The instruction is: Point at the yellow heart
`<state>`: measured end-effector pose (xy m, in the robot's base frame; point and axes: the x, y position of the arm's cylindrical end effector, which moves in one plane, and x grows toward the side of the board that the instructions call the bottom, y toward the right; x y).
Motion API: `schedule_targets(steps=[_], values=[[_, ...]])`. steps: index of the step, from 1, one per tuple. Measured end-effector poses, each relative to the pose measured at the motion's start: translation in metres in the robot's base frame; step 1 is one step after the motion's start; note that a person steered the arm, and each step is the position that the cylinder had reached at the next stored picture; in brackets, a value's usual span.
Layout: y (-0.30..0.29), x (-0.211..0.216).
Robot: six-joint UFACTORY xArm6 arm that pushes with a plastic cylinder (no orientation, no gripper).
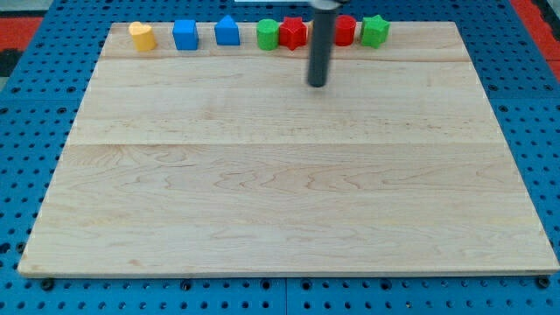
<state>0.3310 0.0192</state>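
The yellow heart (142,36) stands at the top left of the wooden board (289,192), first in a row of blocks along the top edge. My tip (317,84) is the lower end of the dark rod near the top middle of the board. It is far to the right of the yellow heart and a little below the row, just under the red block (293,33). It touches no block.
Right of the heart along the top edge stand a blue cube (185,35), a blue pointed block (227,31), a green block (268,35), the red block, a second red block (345,31) partly hidden by the rod, and a green block (375,31).
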Motion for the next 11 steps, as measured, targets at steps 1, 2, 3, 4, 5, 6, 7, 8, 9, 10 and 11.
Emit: schedule_targets(steps=[1,2,3,4,5,6,7,8,9,10,11], values=[[-0.109,0.006],[-0.189,0.006],[-0.269,0.006],[-0.322,0.005],[-0.324,-0.024],[-0.322,-0.079],[-0.322,-0.089],[-0.300,-0.099],[-0.284,-0.120],[-0.266,-0.140],[-0.246,-0.140]])
